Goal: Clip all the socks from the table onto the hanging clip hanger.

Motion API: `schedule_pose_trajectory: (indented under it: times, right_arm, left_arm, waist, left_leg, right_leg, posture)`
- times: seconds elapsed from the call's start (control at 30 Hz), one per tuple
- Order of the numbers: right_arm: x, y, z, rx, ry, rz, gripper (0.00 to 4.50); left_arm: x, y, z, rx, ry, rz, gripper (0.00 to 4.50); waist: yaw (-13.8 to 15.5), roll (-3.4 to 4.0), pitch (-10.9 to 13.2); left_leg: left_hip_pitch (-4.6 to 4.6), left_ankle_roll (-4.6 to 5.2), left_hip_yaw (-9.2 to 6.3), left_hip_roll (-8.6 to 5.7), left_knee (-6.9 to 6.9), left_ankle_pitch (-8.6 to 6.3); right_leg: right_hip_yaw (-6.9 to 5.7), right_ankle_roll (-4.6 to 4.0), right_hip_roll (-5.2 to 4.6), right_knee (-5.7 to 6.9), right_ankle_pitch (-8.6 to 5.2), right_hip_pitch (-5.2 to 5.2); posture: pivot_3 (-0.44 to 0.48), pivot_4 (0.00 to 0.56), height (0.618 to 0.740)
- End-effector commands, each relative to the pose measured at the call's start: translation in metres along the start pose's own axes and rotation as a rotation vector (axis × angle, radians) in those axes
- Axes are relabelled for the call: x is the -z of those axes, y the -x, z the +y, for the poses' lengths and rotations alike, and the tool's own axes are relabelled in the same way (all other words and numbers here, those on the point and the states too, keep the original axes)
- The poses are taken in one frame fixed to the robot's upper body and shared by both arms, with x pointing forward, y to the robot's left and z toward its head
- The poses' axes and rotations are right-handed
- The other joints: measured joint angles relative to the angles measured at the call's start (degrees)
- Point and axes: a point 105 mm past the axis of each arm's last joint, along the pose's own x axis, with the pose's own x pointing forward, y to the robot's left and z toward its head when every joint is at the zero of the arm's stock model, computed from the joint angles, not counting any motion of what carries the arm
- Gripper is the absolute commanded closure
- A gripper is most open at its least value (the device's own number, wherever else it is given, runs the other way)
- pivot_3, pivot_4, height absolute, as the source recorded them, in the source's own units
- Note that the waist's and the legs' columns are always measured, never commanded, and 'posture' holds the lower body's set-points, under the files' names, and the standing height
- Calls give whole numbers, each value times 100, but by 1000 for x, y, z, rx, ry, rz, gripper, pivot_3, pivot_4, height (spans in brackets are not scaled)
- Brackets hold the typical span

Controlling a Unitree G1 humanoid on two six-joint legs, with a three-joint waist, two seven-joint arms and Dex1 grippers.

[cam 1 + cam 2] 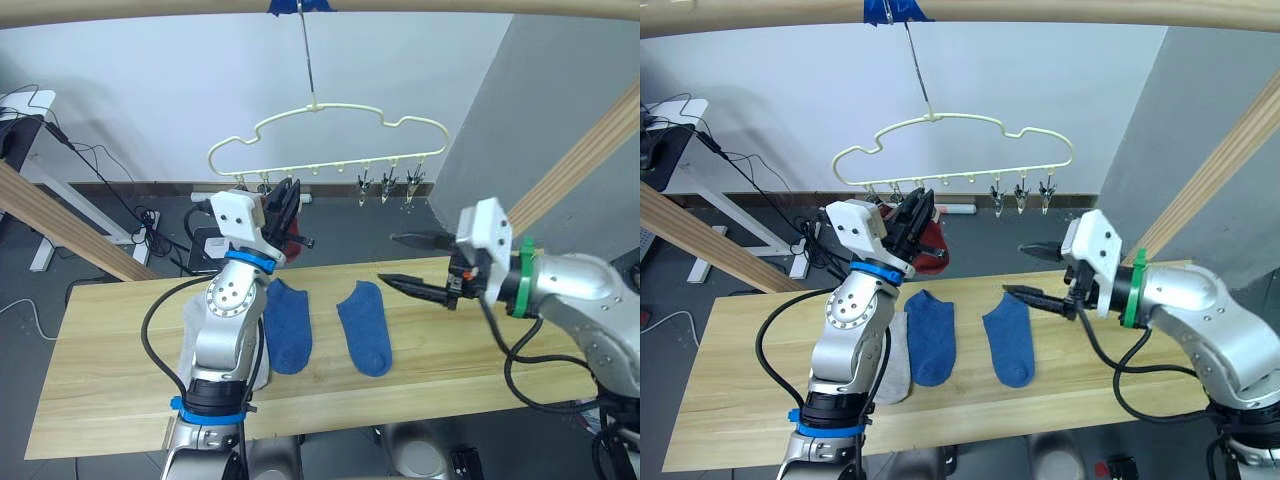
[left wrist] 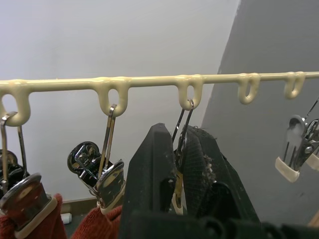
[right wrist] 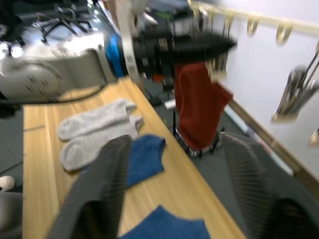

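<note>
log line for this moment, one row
left gripper: shut on clip | right gripper: open, empty | red socks: hung | blue socks: on table

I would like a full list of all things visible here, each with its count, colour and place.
blue socks: two, blue, flat side by side on the middle of the table.
grey socks: two, light grey, on the table beside the blue pair, partly behind the left arm.
red socks: dark red, hanging from clips at the hanger's left end; two clips hold red fabric.
clip hanger: one, pale yellow, hung by its hook from the wooden pole above.
free clips: three, metal, at the hanger's right end.
table: one, light wood.
left gripper: black fingers raised at a clip of the hanger.
right gripper: black fingers open, empty, above the table's right part.
</note>
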Motion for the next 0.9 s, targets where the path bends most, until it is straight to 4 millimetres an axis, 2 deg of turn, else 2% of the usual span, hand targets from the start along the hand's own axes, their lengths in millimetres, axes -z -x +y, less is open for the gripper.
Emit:
schedule_pose_trajectory:
  times: [0.03,0.17,0.3,0.43,0.53,0.63,0.9]
  right_arm:
    - [36,-20,10,152,-24,99,27]
    - [59,-36,18,239,-56,153,0]
    - [98,-61,27,367,-103,236,0]
    - [126,-68,35,449,-160,288,0]
    - [138,-72,40,465,-166,313,0]
    - [153,-78,40,534,-259,332,0]
    - [187,-80,61,516,-397,436,0]
  left_arm:
    - [-22,2,-4,87,13,-50,4331]
    - [-25,3,-4,130,26,-30,4331]
    - [-30,8,-5,212,28,-5,4331]
    - [-31,12,-5,260,36,42,4331]
    - [-32,14,-5,273,42,59,4331]
    - [-31,17,-4,282,46,82,4331]
    - [-30,20,-6,294,70,98,4331]
  waist:
    - [0,1,0]
    - [-2,2,2]
    - [3,0,1]
    - [21,2,2]
    - [23,2,2]
    - [23,2,2]
    - [26,2,2]
  left_leg:
    - [0,0,-1,0,-2,0]
    - [2,-2,5,0,0,1]
    - [7,-2,-1,2,0,1]
    - [4,-3,-3,4,-3,1]
    - [4,-3,3,2,-2,1]
    - [5,-3,-3,4,-3,1]
    - [8,-3,-3,5,-3,1]
  right_leg:
    - [-1,0,0,2,0,-1]
    - [8,1,0,14,-1,-7]
    - [4,2,4,15,-1,-5]
    - [4,0,5,16,-2,-9]
    - [10,1,1,13,-1,-8]
    - [4,0,3,14,-1,-8]
    - [6,0,5,17,-1,-7]
  posture:
    - [-273,308,740]
    - [-249,314,740]
    - [-226,316,740]
    - [-217,318,740]
    - [-212,320,740]
    - [-207,321,740]
    - [-196,326,740]
